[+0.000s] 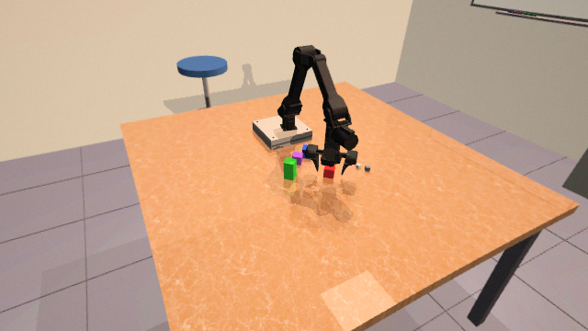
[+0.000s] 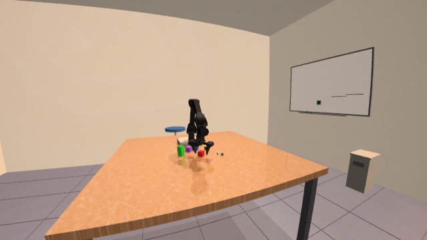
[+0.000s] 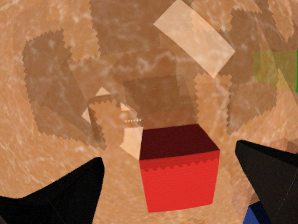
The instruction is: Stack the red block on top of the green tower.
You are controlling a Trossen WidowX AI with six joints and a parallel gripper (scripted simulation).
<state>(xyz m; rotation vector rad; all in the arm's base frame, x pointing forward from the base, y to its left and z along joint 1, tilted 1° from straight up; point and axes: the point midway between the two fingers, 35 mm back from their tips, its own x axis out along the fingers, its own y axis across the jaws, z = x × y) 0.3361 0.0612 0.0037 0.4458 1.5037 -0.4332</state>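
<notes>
The red block (image 1: 329, 173) (image 2: 201, 153) (image 3: 180, 182) sits on the table. My gripper (image 1: 330, 172) (image 2: 201, 153) (image 3: 171, 157) is open and empty, pointing down low over the red block. One finger stands on each side of the block, with a gap on both sides in the wrist view; the exact height of the tips is hard to tell. The green tower (image 1: 289, 169) (image 2: 181, 151) stands upright to the left of the red block in the top and exterior views. At the right edge of the wrist view, only a little green shows.
A purple block (image 1: 298, 158) (image 2: 189, 149) and a blue block (image 1: 304, 151) (image 2: 197, 149) lie behind the tower. A yellow block (image 2: 205, 147) is mostly hidden behind the gripper. A small white piece (image 1: 358, 165) and a dark one (image 1: 367, 168) lie right of the gripper.
</notes>
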